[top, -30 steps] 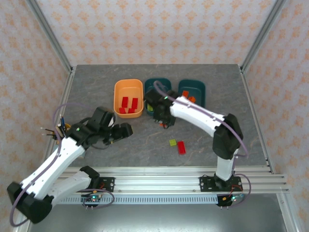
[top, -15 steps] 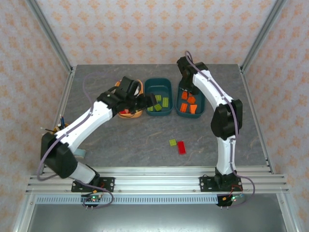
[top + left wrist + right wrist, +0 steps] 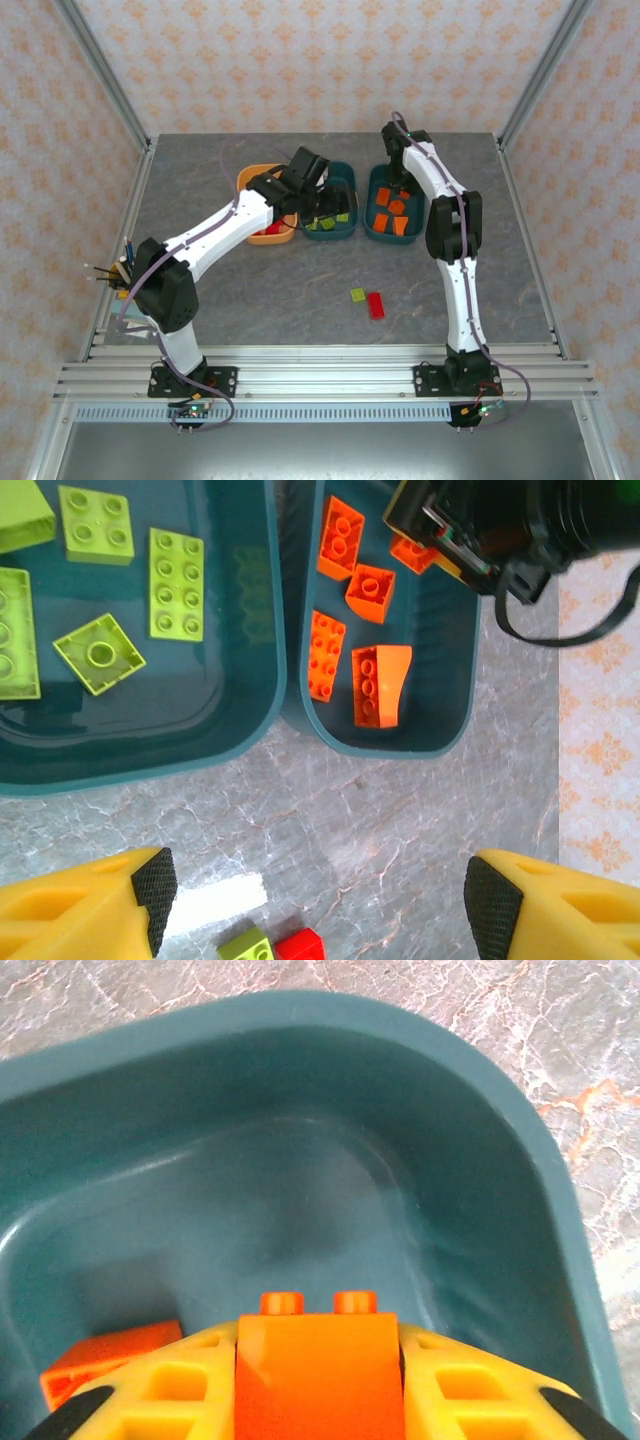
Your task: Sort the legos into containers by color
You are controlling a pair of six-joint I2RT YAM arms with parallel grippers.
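Orange lego (image 3: 315, 1370) is pinched between the right gripper's (image 3: 318, 1410) yellow fingers, hanging over the far end of the right teal tray (image 3: 545, 1170), where more orange bricks (image 3: 380, 685) already lie. My worry is the drop: if it clings to one pad, or falls from this height, I'd expect a bounce over the low rim onto the table. The left gripper (image 3: 320, 895) is spread wide with nothing in it, over the near edge of the middle teal tray (image 3: 150, 770), so both arms crowd neighbouring trays; a careless swing could knock them together. A yellow-green lego (image 3: 357, 295) and a red lego (image 3: 376, 305) wait on the near table, touching, awkward to pick singly.
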